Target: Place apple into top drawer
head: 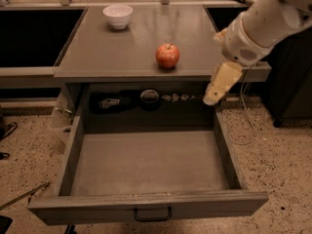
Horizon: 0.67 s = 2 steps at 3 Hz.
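The round red apple with yellowish patches and a short stem (167, 55) sat near the front edge of the grey metal surface (112, 52), well apart from the small white bowl (117, 16) at its far left corner. Below it, the wide, shallow grey metal top drawer (146, 204) stood pulled out, with a small dark bail handle (152, 214) at the centre of its front panel. The robot's cream-coloured tool (214, 94) hung pointing downward over the drawer's right rear corner, to the right of the apple and not touching it; it was fully open.
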Motion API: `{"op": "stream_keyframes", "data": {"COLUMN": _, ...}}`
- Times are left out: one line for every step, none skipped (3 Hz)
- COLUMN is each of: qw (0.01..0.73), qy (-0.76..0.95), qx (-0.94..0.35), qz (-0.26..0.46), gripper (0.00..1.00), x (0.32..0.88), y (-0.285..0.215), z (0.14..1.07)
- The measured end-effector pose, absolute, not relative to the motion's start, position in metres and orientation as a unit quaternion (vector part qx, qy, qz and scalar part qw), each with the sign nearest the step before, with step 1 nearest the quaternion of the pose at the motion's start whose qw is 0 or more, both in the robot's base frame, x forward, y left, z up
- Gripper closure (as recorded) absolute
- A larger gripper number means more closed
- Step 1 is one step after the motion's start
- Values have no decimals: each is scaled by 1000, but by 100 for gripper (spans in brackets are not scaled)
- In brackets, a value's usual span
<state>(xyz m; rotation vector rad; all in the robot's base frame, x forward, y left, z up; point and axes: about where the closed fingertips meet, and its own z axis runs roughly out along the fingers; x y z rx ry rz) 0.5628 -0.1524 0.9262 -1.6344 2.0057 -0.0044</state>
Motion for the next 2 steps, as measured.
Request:
{"op": "stream_keyframes", "data": {"qw": 299, "qy": 744, "qx": -598, "qz": -10, "gripper": 0, "x": 622, "y": -144, "z": 922}}
{"op": "stream_keyframes", "data": {"qw": 299, "qy": 744, "qx": -598, "qz": -10, "gripper": 0, "x": 622, "y": -144, "z": 922}}
